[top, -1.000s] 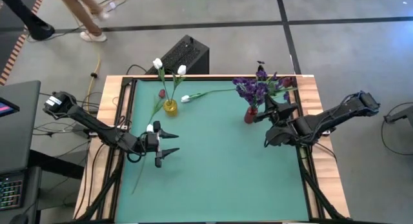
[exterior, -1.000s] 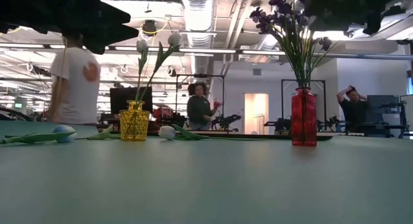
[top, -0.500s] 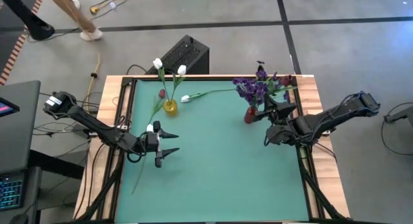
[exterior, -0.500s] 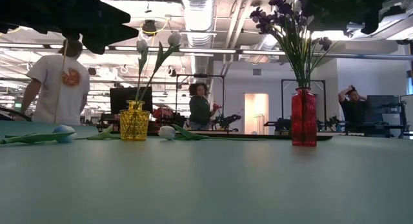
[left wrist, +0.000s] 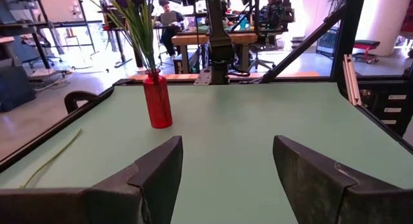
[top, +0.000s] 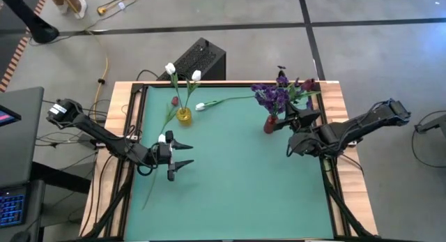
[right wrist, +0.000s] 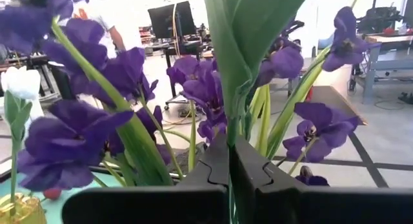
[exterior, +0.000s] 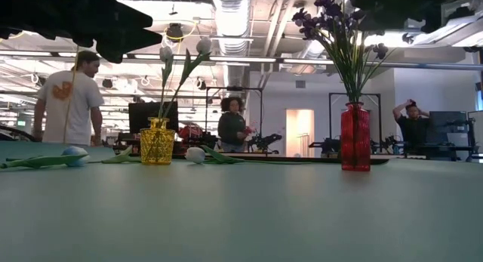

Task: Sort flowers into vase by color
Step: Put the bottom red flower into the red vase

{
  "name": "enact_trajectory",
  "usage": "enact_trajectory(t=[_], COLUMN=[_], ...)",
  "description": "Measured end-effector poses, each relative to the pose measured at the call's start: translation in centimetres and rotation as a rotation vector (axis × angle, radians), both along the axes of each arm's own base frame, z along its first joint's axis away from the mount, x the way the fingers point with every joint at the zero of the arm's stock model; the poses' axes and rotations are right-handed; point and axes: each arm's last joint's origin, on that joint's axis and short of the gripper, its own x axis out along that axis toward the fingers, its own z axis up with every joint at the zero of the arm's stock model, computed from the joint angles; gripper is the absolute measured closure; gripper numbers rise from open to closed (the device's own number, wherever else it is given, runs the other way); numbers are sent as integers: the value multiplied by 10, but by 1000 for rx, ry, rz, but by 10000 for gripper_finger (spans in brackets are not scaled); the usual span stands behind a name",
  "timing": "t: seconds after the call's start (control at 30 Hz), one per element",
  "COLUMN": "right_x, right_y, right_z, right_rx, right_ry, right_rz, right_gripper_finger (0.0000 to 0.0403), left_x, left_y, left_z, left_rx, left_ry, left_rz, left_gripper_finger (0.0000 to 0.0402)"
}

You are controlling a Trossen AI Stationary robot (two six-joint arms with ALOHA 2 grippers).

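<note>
A red vase [top: 270,125] at the table's far right holds a bushy purple spray [top: 275,95]. My right gripper [top: 287,121] is beside it, shut on a green stem in among the purple blooms [right wrist: 77,133]. A yellow vase [top: 183,116] at the far left holds two white tulips [top: 170,67]. Another white tulip [top: 200,107] lies on the table to its right, and a dark red tulip [top: 174,101] lies to its left. My left gripper [top: 186,155] hovers open and empty near the table's left side, with a pale tulip head [top: 162,138] next to it. My right gripper pinches a thin green stem [right wrist: 230,128] between its two fingers, just under a broad green leaf [right wrist: 248,37]. The fingers come in level and lie across the stem, which stands upright among the purple blooms. The fingers hide the stem's lower part, and its dark red bloom is beside the purple spray.
The middle and near part of the green table [top: 237,179] is bare. A raised wooden and metal frame [top: 132,109] edges the table. A black box [top: 200,58] sits on the floor beyond the far edge. People [exterior: 72,96] stand in the room behind the table.
</note>
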Motion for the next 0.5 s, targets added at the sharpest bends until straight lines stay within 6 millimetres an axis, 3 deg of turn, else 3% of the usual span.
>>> enact_trajectory(t=[0.5], right_x=[22], right_y=[0], right_z=[-29], right_rx=[-18], right_ry=[47], right_rz=[-38], right_gripper_finger=[379], left_x=[0], left_y=[0], left_z=[0], left_rx=[2], left_ry=[1], left_rz=[0], left_gripper_finger=[171])
